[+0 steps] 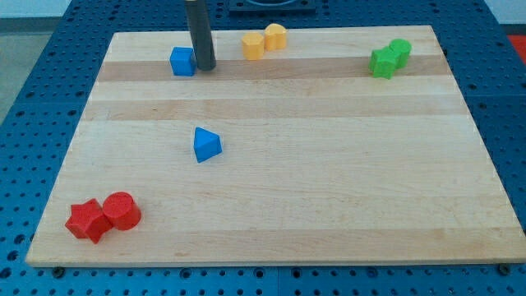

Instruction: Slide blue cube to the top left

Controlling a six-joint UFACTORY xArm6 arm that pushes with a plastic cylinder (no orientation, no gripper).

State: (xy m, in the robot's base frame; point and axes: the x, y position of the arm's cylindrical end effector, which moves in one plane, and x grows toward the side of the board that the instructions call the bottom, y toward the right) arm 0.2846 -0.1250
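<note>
A pale wooden board (279,164) lay on a blue perforated bench (33,99). On the board: a blue cube (182,62) near the view's top left, two yellow blocks (264,41) touching at the top, two green blocks (389,58) top right, a blue wedge-like block (206,144) centre-left, and two red blocks (103,217) touching at bottom left.
</note>
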